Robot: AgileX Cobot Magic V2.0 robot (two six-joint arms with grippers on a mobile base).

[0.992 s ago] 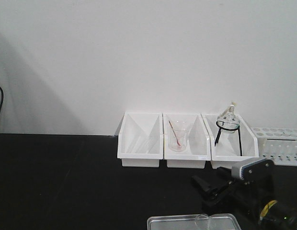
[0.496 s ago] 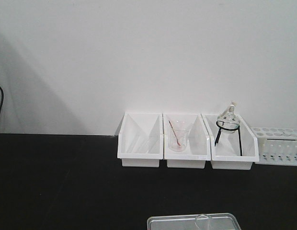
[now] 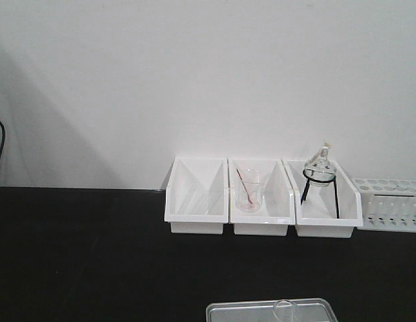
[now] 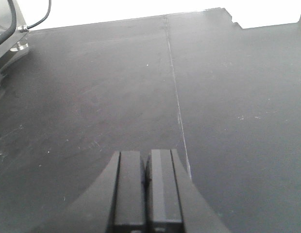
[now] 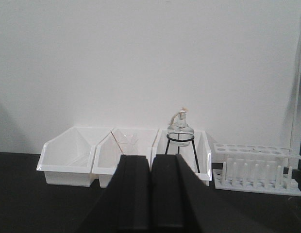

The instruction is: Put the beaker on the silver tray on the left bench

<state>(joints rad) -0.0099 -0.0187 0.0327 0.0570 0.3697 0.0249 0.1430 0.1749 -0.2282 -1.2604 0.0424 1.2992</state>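
The beaker [image 3: 284, 310], small and clear, stands inside the silver tray [image 3: 238, 310] at the bottom edge of the front view, on the black left bench [image 3: 94, 255]; only its rim and upper wall show. Neither gripper appears in that view. My left gripper [image 4: 146, 158] is shut with nothing in it, hovering over bare black worktop [image 4: 92, 97]. My right gripper [image 5: 151, 160] is also shut and holds nothing; it faces the white bins at the wall. The beaker and tray are out of both wrist views.
Three white bins [image 3: 262, 196] stand against the wall; the middle one holds a beaker with a pinkish rod [image 3: 249, 190], the right one a flask on a black stand [image 3: 320, 172]. A white test tube rack [image 3: 389, 204] sits far right. A black cable [image 4: 31, 19] lies at the bench's far left.
Two seconds ago my right arm showed at the lower right beside the tray; it has since drawn back out of the front view. The beaker stays in the tray.
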